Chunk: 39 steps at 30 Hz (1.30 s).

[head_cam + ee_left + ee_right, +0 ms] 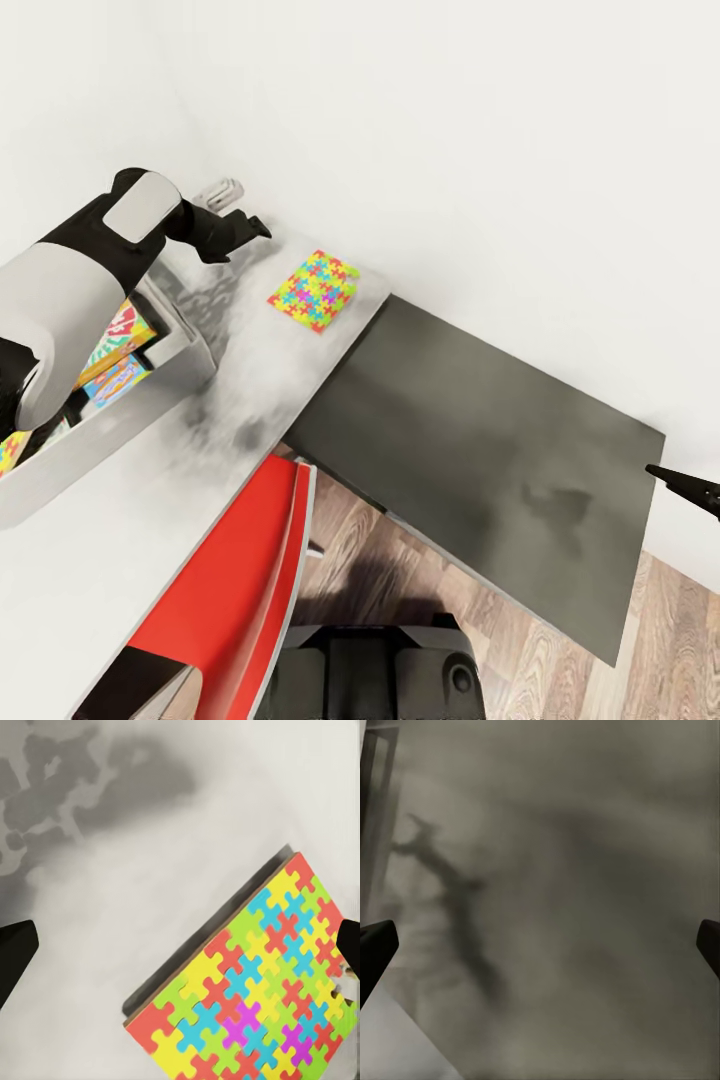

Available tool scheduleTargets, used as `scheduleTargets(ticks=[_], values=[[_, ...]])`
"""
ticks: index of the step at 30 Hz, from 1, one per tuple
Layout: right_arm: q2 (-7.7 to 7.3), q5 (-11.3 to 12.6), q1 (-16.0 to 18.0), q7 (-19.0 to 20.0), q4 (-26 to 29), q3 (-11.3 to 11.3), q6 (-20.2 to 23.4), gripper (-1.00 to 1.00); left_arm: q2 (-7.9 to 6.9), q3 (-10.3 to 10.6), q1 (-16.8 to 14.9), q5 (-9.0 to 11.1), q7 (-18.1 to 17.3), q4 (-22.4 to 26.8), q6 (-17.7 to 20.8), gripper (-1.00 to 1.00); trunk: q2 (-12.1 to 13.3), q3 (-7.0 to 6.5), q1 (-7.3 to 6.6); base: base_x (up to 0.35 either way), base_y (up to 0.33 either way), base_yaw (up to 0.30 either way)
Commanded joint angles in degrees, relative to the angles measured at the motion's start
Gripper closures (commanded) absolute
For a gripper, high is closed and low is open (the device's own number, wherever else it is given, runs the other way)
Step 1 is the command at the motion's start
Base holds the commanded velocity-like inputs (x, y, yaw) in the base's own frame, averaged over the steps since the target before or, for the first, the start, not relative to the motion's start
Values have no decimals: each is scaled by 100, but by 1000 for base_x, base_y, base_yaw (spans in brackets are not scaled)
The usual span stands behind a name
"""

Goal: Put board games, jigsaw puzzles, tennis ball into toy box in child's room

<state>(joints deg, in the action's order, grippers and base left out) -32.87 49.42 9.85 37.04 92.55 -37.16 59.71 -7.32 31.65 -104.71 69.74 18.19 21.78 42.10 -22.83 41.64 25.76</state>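
Here the left pincer (243,232) hangs above the pale grey part of the tabletop (250,380), near the white wall (480,150). Its dark fingers point toward a jigsaw puzzle (314,290) that lies flat on the tabletop just beyond them, close to the edge where the light top meets the dark wing (480,440). In the left wrist view the two fingertips (15,952) sit far apart at either side, so the pincer is wide open and holds nothing; the puzzle (255,990) lies between and past them, its yellow, red, green, blue and pink pieces plain to see, with one fingertip over its far corner.

The toy box (110,420) rests on the tabletop under the left arm (80,290). Inside it lie flat colourful game boxes (118,352), partly hidden by the arm.

The right pincer (690,488) shows at the right edge of the head view, beside the far end of the dark wing. In the right wrist view its fingertips (376,949) stand wide apart over the dark surface (570,907), empty.

A red chair (240,590) stands tucked by the tabletop, on a wooden floor (560,660).
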Motion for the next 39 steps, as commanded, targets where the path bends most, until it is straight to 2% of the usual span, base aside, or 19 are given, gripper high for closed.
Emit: scheduleTargets(ticks=[1,9,18,29,39], values=[[0,-29,6,38,0,-6,29,-100,-6,36,-4,58,46,11,7,-100,-9,16,3,0,0,0],[0,-29,4,40,0,-16,29,-100,63,50,-25,35,30,7,-13,-100,-9,91,3,0,0,0],[0,-29,0,57,0,-19,29,-100,94,60,-26,-177,-50,4,-17,-100,-9,175,3,0,0,0],[-39,-31,-1,369,0,-59,29,-100,109,46,-5,-245,-122,3,-96,-100,-9,278,3,0,0,0],[-60,-32,-7,563,0,-315,29,-100,100,45,10,-257,-193,-28,-278,-100,-9,372,3,0,0,0]])
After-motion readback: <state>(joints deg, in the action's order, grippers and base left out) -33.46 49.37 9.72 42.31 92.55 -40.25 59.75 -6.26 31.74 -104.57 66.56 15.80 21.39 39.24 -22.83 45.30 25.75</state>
